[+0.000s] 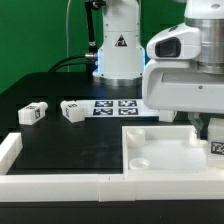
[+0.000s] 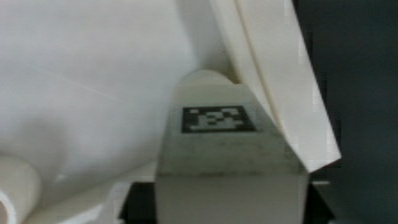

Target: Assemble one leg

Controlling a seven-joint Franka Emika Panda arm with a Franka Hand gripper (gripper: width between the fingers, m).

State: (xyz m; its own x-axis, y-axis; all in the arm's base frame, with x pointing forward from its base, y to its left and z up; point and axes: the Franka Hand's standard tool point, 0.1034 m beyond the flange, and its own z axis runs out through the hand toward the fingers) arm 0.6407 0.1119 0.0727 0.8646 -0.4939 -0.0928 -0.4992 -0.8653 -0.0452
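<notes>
Arm's head sits low at the exterior view's right, over the square panel, which lies flat on the black worktop with its raised rim and round sockets up. The gripper is mostly hidden behind the arm's white housing; a tagged white piece shows just beneath it at the frame edge, probably a leg brought to the panel. The jaws are clamped on it.

Wrist view: a tagged grey face pressed close against white panel surface; too near to read more.

Three spare legs lie on their sides apart from the panel, near the marker board, presumably parked within reach for later.
</notes>
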